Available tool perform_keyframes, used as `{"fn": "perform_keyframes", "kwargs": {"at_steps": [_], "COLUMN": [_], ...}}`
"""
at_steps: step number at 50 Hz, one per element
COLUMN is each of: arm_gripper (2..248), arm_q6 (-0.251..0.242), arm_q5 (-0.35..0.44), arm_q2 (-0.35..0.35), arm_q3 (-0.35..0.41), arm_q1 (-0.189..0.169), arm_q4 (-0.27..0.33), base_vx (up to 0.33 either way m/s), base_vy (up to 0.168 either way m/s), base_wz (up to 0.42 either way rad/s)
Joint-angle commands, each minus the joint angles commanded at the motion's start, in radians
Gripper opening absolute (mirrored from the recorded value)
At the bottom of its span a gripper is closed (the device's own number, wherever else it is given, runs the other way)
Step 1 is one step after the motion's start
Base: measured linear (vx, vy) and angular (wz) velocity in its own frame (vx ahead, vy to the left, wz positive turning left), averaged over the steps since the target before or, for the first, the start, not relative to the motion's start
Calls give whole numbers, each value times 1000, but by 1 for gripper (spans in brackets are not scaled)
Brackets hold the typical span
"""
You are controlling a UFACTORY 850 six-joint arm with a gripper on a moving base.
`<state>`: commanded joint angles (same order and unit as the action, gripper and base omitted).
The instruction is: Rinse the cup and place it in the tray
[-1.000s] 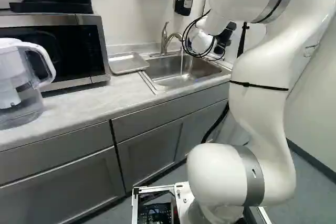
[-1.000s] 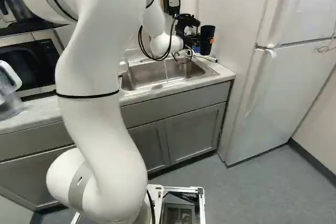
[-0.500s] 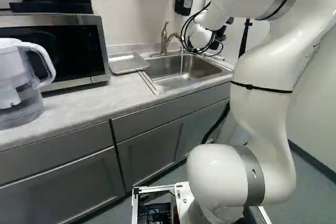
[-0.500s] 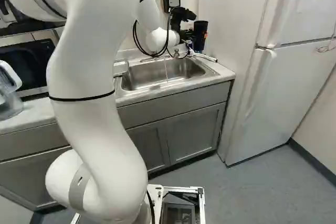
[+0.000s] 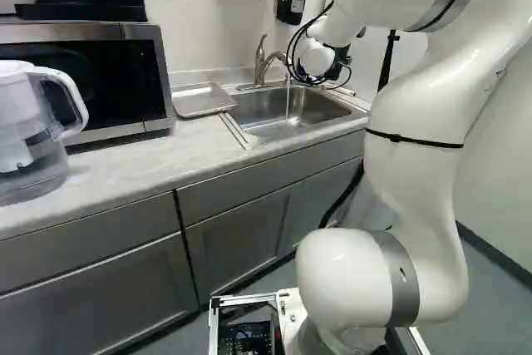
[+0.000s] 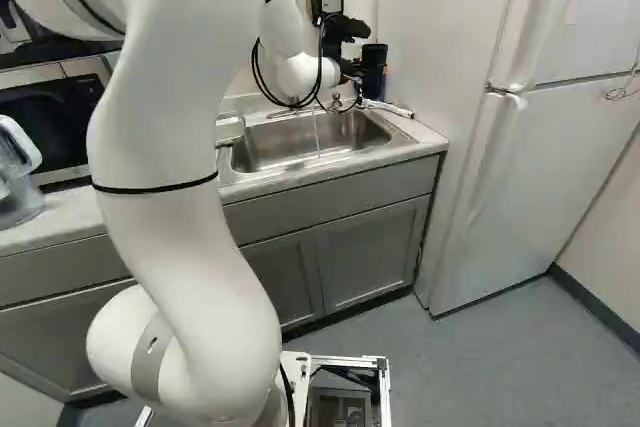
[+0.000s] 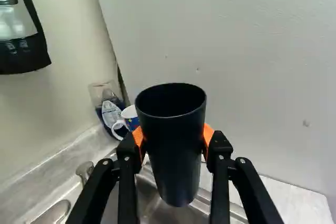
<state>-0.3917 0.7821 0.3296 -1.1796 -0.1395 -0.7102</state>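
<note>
At the sink's far right, my gripper (image 6: 360, 69) holds the black cup (image 6: 375, 55) in the air, roughly upright. The wrist view shows the gripper (image 7: 174, 139) shut on the cup (image 7: 173, 153), orange pads (image 7: 208, 136) pressed to its two sides, its open mouth visible. Water runs in a thin stream (image 5: 288, 104) from the faucet (image 5: 263, 64) into the steel sink (image 6: 300, 144); the cup is right of that stream. The metal tray (image 5: 199, 101) lies on the counter left of the sink, with nothing on it.
A mug (image 7: 129, 117) and a bottle (image 7: 109, 111) stand in the corner behind the cup. A white refrigerator (image 6: 560, 167) is to the right. Left along the counter are a microwave (image 5: 116, 81) and a water pitcher (image 5: 29, 135). A dispenser (image 7: 20, 35) hangs on the wall.
The arm has carried the cup leftward and slightly up in the right base view, mostly in the first half second. The cup stays gripped, and the base has not moved.
</note>
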Motion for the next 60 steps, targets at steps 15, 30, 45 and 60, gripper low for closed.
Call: {"fn": "perform_keyframes", "kwargs": {"at_steps": [15, 30, 45, 60], "arm_gripper": [124, 124, 124, 124], "arm_q6": [-117, -273, -284, -284], "arm_q5": [-13, -13, -13, -13], "arm_q2": [-1, -1, -1, -8], "arm_q3": [1, 1, 2, 9], "arm_q1": [2, 2, 2, 13], "arm_q4": [23, 23, 9, 6], "base_vx": [0, 0, 0, 0], "base_vy": [0, 0, 0, 0], "base_wz": [0, 0, 0, 0]}}
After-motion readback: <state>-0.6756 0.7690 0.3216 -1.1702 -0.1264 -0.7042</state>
